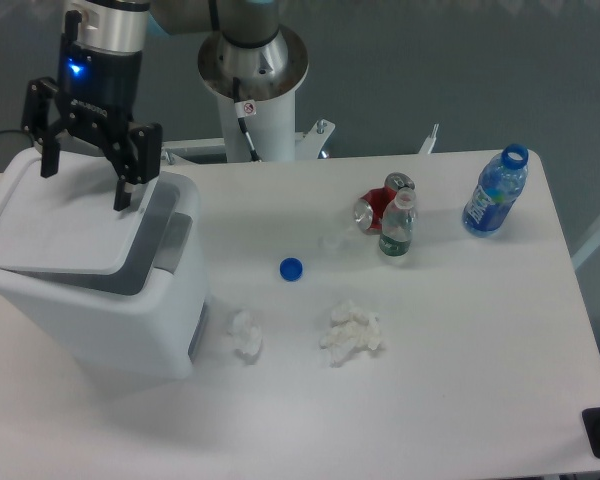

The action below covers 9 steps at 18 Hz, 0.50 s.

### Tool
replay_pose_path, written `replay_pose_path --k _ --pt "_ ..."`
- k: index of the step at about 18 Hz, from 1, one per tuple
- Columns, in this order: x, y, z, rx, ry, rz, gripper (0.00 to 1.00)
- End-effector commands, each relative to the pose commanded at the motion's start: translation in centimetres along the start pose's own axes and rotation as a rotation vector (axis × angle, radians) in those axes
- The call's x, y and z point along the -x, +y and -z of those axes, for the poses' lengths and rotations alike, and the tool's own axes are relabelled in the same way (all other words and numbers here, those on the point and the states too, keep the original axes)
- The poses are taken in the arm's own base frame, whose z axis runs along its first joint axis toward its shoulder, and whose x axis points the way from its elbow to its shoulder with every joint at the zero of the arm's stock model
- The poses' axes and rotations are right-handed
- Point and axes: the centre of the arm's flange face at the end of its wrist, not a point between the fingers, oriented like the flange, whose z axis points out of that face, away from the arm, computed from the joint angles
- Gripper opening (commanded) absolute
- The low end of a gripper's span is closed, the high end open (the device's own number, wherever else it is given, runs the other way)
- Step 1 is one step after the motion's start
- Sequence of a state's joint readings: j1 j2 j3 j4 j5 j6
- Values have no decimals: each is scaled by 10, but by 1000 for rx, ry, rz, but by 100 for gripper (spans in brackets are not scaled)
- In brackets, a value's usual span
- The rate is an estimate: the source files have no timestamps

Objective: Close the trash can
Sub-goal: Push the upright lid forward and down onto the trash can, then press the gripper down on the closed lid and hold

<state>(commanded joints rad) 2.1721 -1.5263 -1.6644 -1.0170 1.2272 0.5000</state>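
The trash can (120, 310) is a large white bin at the table's left side. Its flat lid (65, 225) lies nearly level over the opening, with a narrow dark gap still showing along its right edge near the grey latch (175, 242). My gripper (86, 188) hangs over the lid's far end, fingers spread wide and open, with nothing between them. The fingertips (123, 198) sit at or just above the lid surface; contact cannot be judged.
A blue bottle cap (291, 268) lies mid-table. Two crumpled tissues (351, 331) (244, 334) rest in front. A red can (378, 205) lies on its side next to a standing small green bottle (397, 226); a blue bottle (495, 191) stands far right. The robot base (252, 80) is behind.
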Motion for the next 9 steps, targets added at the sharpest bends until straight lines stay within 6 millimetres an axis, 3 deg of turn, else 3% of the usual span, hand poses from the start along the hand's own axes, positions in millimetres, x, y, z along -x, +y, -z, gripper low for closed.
replay_pose_path --k 9 --pt "0 12 -13 28 11 9 100"
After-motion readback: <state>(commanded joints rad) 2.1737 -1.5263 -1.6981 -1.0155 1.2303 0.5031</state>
